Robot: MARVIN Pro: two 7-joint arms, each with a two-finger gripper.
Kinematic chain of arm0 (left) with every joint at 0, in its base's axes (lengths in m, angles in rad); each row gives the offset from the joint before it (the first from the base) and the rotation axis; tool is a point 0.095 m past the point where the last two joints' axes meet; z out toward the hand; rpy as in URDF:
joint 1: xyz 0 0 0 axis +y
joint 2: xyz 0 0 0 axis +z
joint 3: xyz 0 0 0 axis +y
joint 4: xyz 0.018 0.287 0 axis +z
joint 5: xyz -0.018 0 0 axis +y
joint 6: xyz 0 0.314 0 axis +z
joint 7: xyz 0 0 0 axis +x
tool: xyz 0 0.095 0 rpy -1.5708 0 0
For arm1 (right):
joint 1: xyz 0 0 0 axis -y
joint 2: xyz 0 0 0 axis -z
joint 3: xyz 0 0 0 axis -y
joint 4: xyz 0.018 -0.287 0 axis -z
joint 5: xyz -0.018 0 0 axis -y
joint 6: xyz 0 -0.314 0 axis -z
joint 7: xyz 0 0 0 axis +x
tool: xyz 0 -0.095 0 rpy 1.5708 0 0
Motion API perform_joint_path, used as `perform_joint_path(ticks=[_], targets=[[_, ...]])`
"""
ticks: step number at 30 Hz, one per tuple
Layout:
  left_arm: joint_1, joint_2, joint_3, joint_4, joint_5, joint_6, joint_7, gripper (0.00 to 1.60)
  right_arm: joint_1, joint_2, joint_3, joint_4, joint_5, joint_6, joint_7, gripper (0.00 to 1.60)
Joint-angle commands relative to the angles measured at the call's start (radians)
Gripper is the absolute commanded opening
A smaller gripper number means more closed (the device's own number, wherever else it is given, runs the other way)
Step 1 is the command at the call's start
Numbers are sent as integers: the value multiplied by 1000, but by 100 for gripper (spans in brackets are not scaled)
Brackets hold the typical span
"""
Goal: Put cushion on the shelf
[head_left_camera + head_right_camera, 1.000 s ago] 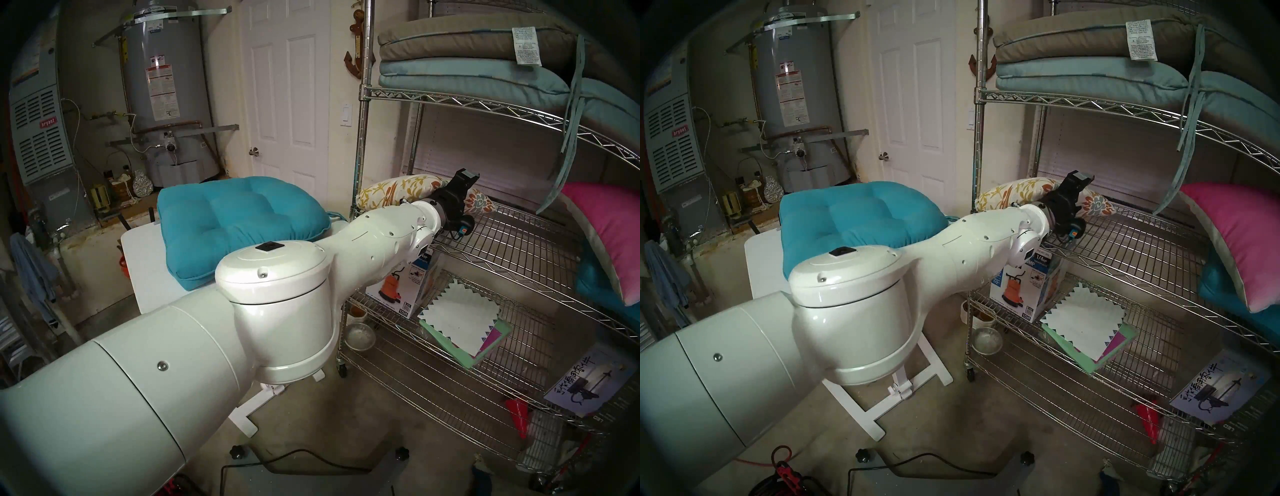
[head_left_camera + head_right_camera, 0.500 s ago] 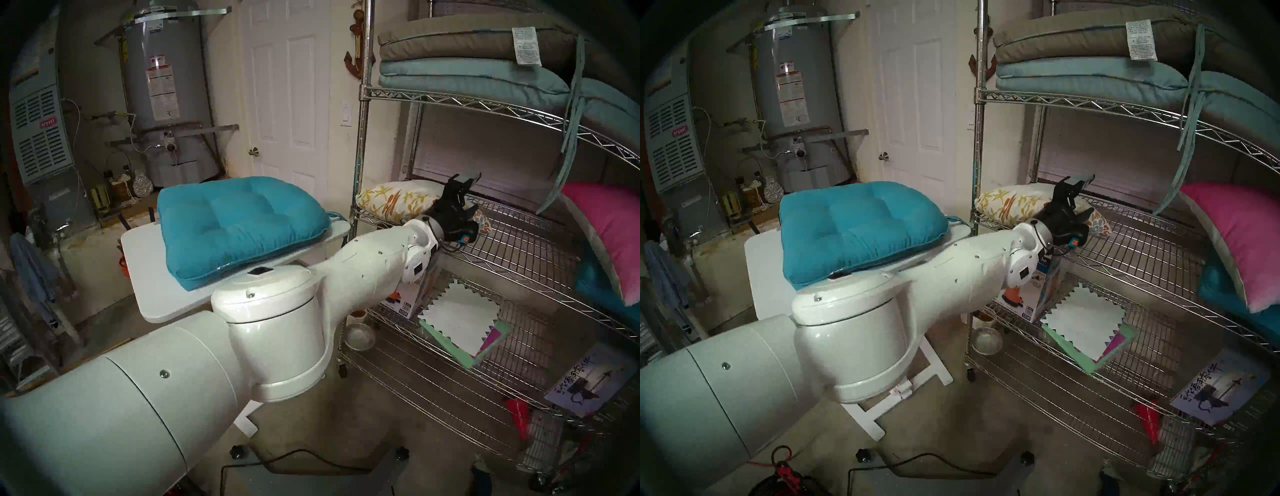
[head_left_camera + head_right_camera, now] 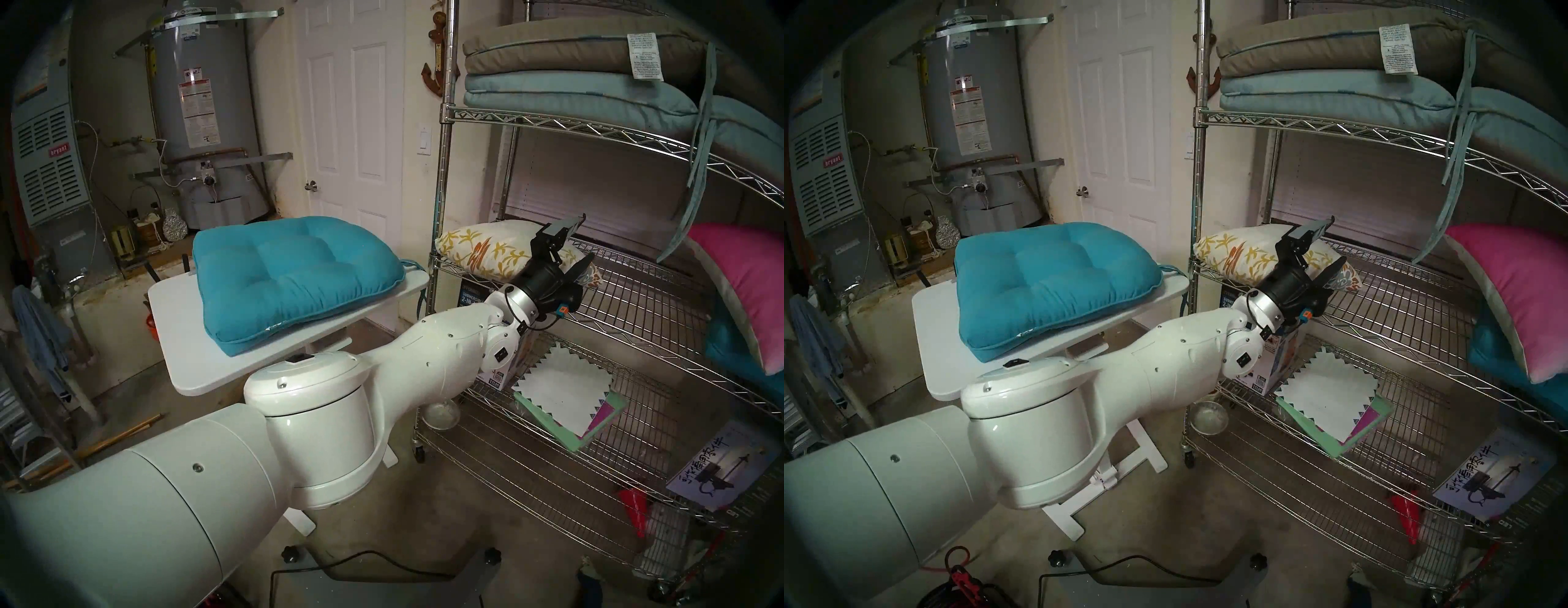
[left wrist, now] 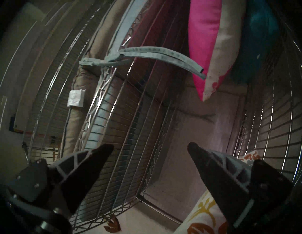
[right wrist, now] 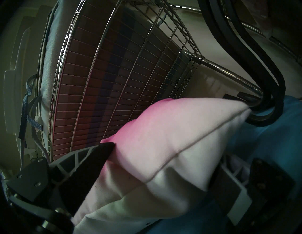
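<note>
I am watching the left gripper [image 3: 573, 244] standing with its jaws spread wide and nothing between them, pointing up and away over the near edge of the middle tier of the shelf [image 3: 636, 297]. In its own wrist view the left gripper [image 4: 150, 147] is showing only wire grid and wall in the gap between the two dark fingers [image 4: 91, 165]. The cushion [image 3: 488, 250] is lying flat on that same tier at its left end, just behind and beside the left gripper, and I cannot tell whether the lower finger is touching it; its printed corner is peeking in at the bottom of the wrist view. Further right on the tier a pink pillow [image 3: 738, 288] is leaning against a teal one. The right gripper [image 5: 161, 165] is sitting with its jaws wide on either side of the pink pillow's pale corner, and I cannot tell whether it is squeezing it. Left of the shelf, a teal cushion [image 3: 288, 276] is resting on a small white table [image 3: 178, 331].
</note>
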Motion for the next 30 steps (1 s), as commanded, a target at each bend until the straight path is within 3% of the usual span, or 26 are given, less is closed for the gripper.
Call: perform_joint_path(ticks=[1, 11, 30], targets=[[25, 35, 6, -91, 19, -30, 78, 160, -5, -19, -3, 12, -1, 2, -2, 160], [73, 98, 14, -197, 56, -41, 159, 160, -5, -18, -3, 11, -1, 2, -1, 160], [184, 301, 9, -377, 117, 6, 299, 160, -4, -17, -3, 11, -1, 2, -1, 160]])
